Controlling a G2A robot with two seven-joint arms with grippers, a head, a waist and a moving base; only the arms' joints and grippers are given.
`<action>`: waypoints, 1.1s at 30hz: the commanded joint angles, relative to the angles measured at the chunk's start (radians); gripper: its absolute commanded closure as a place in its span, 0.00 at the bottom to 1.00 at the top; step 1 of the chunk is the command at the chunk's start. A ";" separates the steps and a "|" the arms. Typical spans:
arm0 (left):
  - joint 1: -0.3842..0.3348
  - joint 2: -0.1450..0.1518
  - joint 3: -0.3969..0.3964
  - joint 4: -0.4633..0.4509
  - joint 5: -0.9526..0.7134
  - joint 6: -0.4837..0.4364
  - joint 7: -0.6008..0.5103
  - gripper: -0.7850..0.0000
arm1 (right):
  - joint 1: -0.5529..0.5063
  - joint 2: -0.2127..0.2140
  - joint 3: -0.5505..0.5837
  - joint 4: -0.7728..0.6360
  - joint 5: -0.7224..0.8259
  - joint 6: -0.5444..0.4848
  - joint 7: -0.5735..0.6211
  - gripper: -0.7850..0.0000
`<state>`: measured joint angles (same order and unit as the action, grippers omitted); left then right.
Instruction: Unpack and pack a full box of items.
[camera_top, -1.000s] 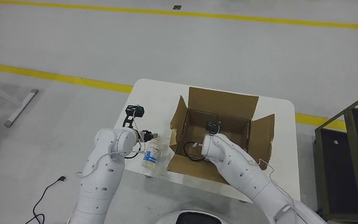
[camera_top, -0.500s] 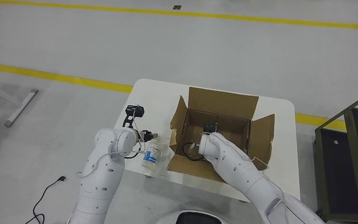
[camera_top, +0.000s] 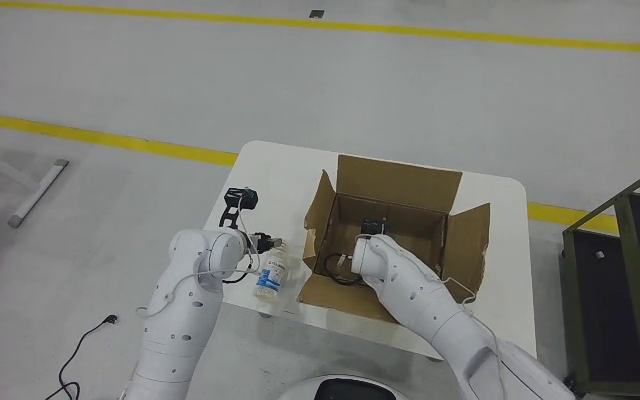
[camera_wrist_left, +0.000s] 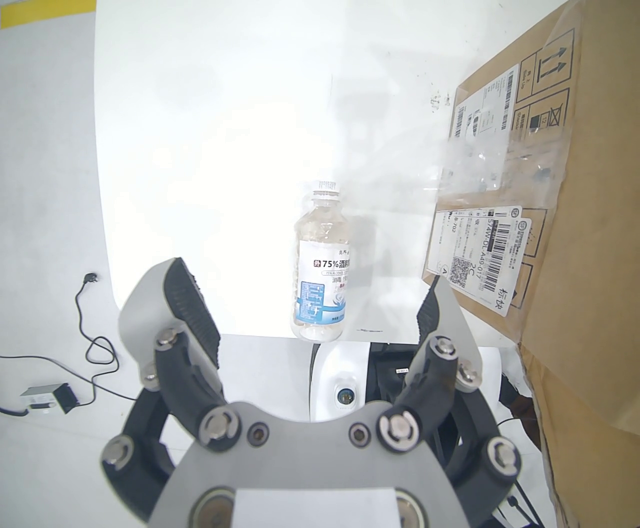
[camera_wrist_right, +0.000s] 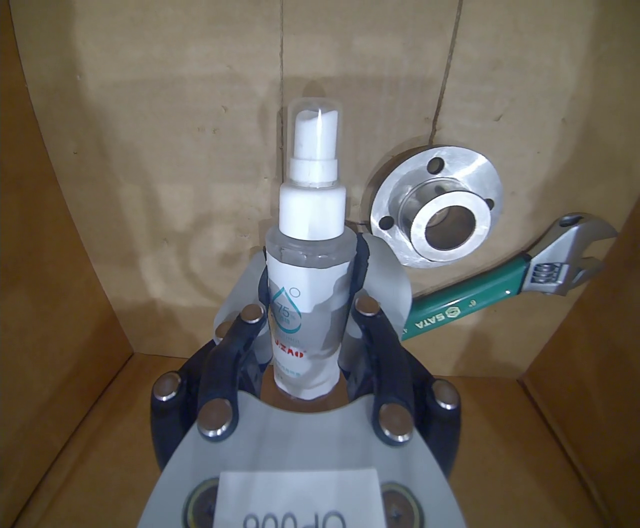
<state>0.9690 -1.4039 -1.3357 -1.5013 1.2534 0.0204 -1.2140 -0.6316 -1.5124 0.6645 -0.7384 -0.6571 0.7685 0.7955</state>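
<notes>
An open cardboard box (camera_top: 400, 180) stands on the white table (camera_top: 270, 165). Inside the box my right gripper (camera_wrist_right: 311, 270) is shut on a clear spray bottle (camera_wrist_right: 310, 250) with a white pump and clear cap. Beyond it on the box floor lie a round metal flange (camera_wrist_right: 436, 206) and a green-handled adjustable wrench (camera_wrist_right: 500, 287). Left of the box, a clear labelled bottle (camera_wrist_left: 322, 265) (camera_top: 271, 274) lies on the table near its front edge. My left gripper (camera_wrist_left: 315, 300) hangs open just above and at the cap end of that bottle, touching nothing.
The box's outer wall with shipping labels (camera_wrist_left: 505, 210) stands close beside the lying bottle. A small black camera mount sits on my left wrist. A dark metal rack (camera_top: 605, 290) stands on the floor at the right.
My right arm has shifted slightly left inside the box. The left arm and the lying bottle have kept still.
</notes>
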 joint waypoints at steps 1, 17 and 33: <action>0.000 0.000 0.000 0.000 0.000 0.000 0.000 0.00 | 0.000 -0.003 0.006 -0.007 -0.002 -0.006 -0.021 1.00; 0.000 0.000 0.000 0.000 0.000 0.000 0.000 0.00 | -0.287 0.119 0.279 -0.706 -0.170 -0.008 -0.141 1.00; 0.000 0.000 0.000 0.000 0.000 0.000 0.000 0.00 | -0.701 0.191 0.673 -1.179 -0.046 -0.281 -0.317 1.00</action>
<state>0.9691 -1.4039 -1.3357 -1.5013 1.2534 0.0204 -1.2140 -1.3327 -1.3218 1.3374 -1.9177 -0.7030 0.4876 0.4785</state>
